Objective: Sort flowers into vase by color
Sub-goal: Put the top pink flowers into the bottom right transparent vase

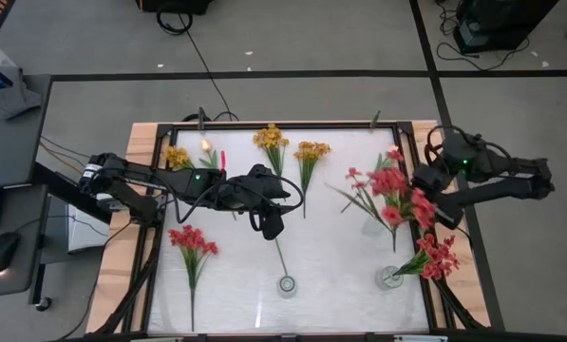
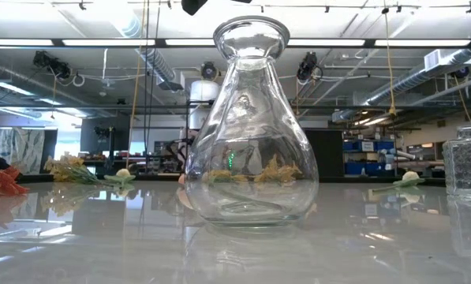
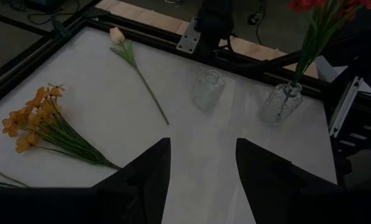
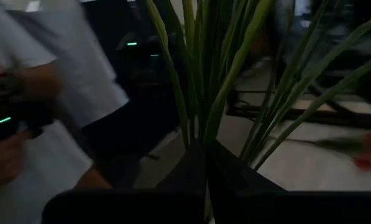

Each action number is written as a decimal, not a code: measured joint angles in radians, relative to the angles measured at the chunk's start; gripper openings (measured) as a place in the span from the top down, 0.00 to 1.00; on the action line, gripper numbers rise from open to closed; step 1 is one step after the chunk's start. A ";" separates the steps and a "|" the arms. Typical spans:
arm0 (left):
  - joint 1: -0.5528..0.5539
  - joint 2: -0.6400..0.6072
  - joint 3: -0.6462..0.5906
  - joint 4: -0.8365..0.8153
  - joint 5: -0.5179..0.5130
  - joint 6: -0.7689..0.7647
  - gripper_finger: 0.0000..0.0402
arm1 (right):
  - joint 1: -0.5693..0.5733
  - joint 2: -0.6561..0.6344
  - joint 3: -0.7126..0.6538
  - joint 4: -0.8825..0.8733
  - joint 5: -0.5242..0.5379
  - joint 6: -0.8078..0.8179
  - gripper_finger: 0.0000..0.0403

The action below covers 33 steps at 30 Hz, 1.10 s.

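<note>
Red bunch [image 1: 437, 256] already in right vase [image 1: 389, 276], lower right of high frame. Right pincer [image 4: 205, 155] clamped on second red bunch [image 1: 397, 195], lifted, upper right of that vase. Left pincer [image 3: 201, 168] apart, empty, mid-counter [image 1: 340, 256]. Center vase [image 1: 287, 284] empty. Left to sort: yellow bunches [image 1: 272, 141], red bunch [image 1: 192, 242] lower left, peach bud [image 3: 117, 35]. Est. under half done.

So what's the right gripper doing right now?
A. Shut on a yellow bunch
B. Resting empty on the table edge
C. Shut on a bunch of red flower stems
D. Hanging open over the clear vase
C: the right gripper is closed on green stems, and from above the red flowers sit right at that arm's tip, near the right side of the table.
</note>
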 joint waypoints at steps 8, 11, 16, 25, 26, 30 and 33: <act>0.000 0.000 0.000 0.000 0.000 0.000 0.53 | 0.128 0.033 0.000 0.100 -0.068 -0.041 0.97; 0.000 0.000 0.000 0.000 0.000 -0.001 0.53 | 0.142 0.045 0.000 0.124 -0.073 -0.045 0.97; 0.001 0.000 0.000 0.000 0.000 -0.001 0.53 | 0.256 0.033 0.000 0.134 -0.031 -0.060 0.97; 0.001 0.000 0.000 0.001 0.000 0.000 0.53 | 0.391 0.005 0.000 0.121 0.015 -0.071 0.97; 0.001 0.000 0.000 0.001 0.000 0.000 0.53 | 0.393 0.005 0.000 0.120 0.026 -0.071 0.97; 0.000 0.000 0.000 0.001 0.000 0.000 0.53 | 0.393 0.007 0.000 0.117 0.080 -0.082 0.97; 0.000 0.000 0.000 0.001 0.000 0.000 0.53 | 0.384 0.012 0.000 0.111 0.095 -0.122 0.97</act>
